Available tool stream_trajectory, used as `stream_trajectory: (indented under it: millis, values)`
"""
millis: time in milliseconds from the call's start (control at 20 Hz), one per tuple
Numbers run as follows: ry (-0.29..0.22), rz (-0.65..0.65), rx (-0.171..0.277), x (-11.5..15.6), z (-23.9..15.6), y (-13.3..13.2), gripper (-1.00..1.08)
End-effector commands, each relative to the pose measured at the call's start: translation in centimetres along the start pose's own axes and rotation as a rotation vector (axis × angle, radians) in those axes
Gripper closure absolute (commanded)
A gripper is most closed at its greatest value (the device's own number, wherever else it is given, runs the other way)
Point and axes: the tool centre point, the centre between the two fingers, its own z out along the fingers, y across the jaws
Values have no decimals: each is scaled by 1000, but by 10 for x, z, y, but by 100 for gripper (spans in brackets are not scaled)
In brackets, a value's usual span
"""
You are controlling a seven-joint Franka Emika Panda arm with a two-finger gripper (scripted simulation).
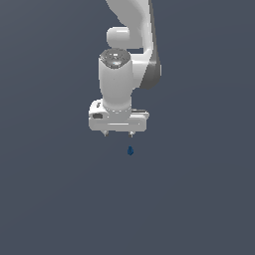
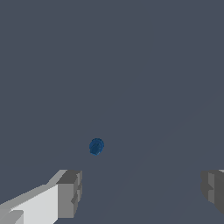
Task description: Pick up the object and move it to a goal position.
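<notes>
The object (image 1: 130,150) is a tiny dark blue rounded piece lying on the flat grey surface, just in front of the white arm in the exterior view. In the wrist view the object (image 2: 96,146) shows as a small blue blob ahead of the fingers. My gripper (image 1: 118,133) hangs a little above and behind it, pointing down, open, with nothing between its short fingertips. The gripper (image 2: 140,190) spreads wide in the wrist view, one grey finger pad (image 2: 70,192) at one side and the other pad (image 2: 214,188) at the frame's edge. The object is apart from both pads.
A uniform dark grey surface (image 1: 199,199) fills both views. The white arm (image 1: 124,45) rises behind the gripper toward the top of the exterior view. No goal marker shows.
</notes>
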Motion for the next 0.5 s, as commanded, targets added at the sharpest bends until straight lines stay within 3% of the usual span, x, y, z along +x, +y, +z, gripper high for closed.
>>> stream_trajectory:
  millis: [0,450]
  values:
    - [0,0,0,0,0,0,-92]
    - [8,-18,34,6,-8,-20,-92]
